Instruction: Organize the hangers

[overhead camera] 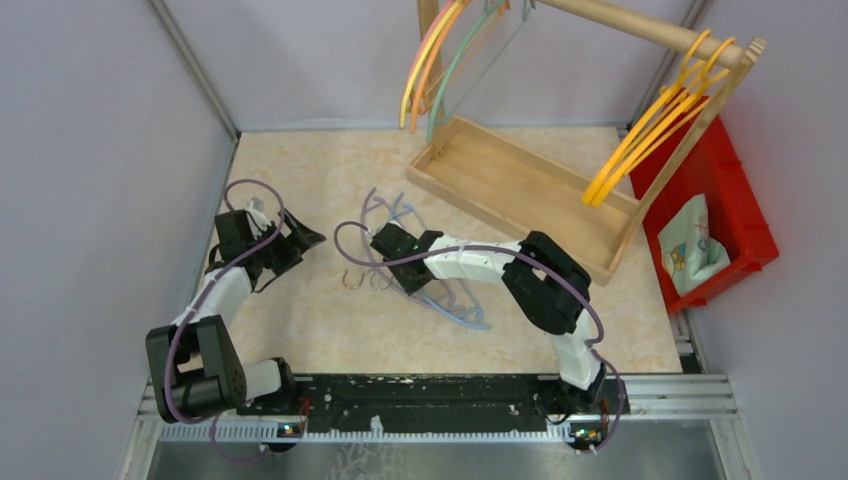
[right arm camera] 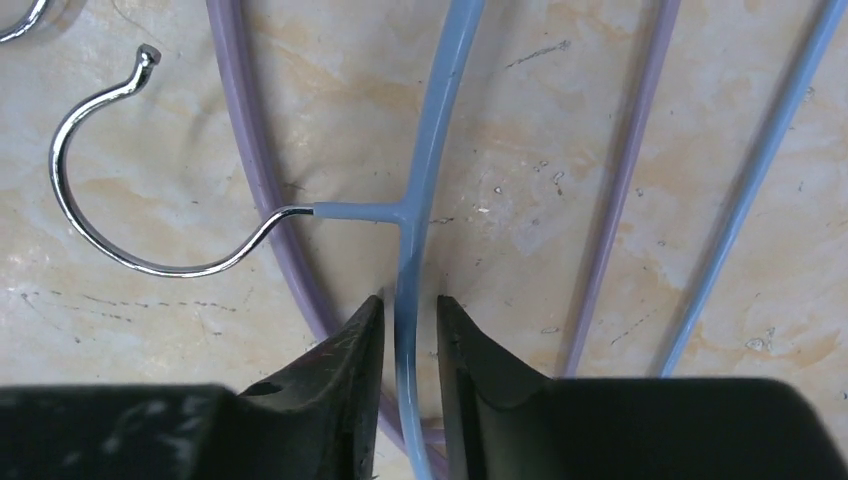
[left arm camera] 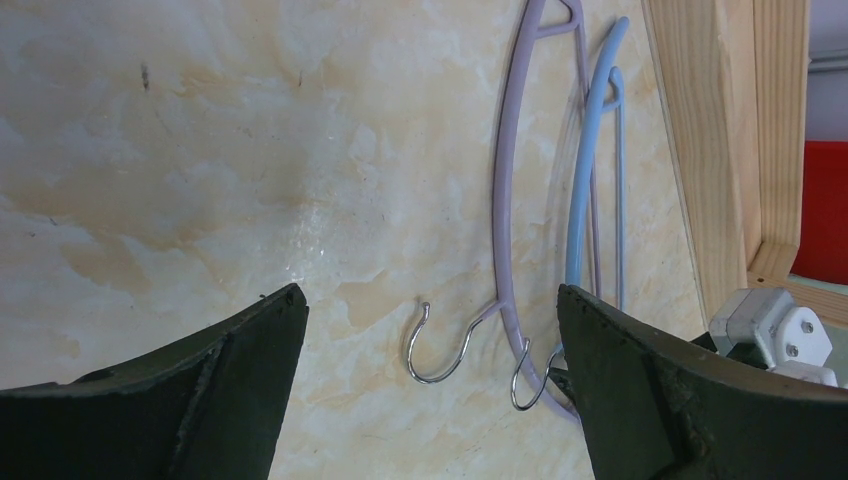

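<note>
A blue hanger (right arm camera: 440,110) and a purple hanger (right arm camera: 245,150) lie flat on the table, their metal hooks (overhead camera: 352,280) pointing left. My right gripper (right arm camera: 408,300) straddles the blue hanger's curved top just below its hook stem. Its jaws are narrowly open, with a thin gap on each side. In the top view it sits over the pile (overhead camera: 382,242). My left gripper (left arm camera: 430,292) is wide open and empty, left of the hooks (left arm camera: 440,350), and shows in the top view (overhead camera: 305,240). Yellow, orange and green hangers (overhead camera: 430,70) and yellow ones (overhead camera: 640,140) hang on the rack.
The wooden rack (overhead camera: 520,180), with a tray base and a top rail, stands at the back right. A red bin (overhead camera: 740,220) holding a cloth sits at the right wall. Grey walls close in the left, back and right.
</note>
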Motion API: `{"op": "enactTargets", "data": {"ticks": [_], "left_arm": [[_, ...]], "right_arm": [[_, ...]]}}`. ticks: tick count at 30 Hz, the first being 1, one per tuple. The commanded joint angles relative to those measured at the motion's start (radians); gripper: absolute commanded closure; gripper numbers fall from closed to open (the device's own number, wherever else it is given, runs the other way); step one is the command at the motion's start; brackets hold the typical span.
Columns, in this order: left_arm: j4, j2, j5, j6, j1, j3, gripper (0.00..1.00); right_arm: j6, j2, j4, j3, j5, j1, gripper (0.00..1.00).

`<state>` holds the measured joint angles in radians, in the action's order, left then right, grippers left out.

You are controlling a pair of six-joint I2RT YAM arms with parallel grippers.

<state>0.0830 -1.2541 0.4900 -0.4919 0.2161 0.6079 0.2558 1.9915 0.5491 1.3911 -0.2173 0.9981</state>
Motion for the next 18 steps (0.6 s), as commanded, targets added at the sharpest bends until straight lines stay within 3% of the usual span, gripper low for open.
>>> {"op": "enactTargets", "data": {"ticks": [1, 3, 7, 12, 18], "left_arm": [[-0.003, 0.012, 0.006, 0.015, 0.006, -0.005, 0.0], [-0.003, 0.014, 0.005, 0.015, 0.007, -0.007, 0.01], [-0.004, 0.012, 0.003, 0.015, 0.007, -0.005, 0.01], [-0.004, 0.009, 0.003, 0.017, 0.008, -0.002, 0.0], [-0.007, 0.008, 0.01, 0.018, 0.007, 0.002, 0.0]], "right_arm": [[0.017, 0.005, -0.032, 0.02, 0.037, -0.014, 0.8], [0.018, -0.008, -0.044, -0.005, 0.052, -0.019, 1.0], [0.017, -0.072, -0.069, -0.044, 0.115, -0.042, 1.0], [0.022, -0.283, -0.061, -0.046, 0.22, -0.084, 1.0], [0.149, -0.54, 0.01, -0.041, 0.22, -0.158, 1.0]]}}
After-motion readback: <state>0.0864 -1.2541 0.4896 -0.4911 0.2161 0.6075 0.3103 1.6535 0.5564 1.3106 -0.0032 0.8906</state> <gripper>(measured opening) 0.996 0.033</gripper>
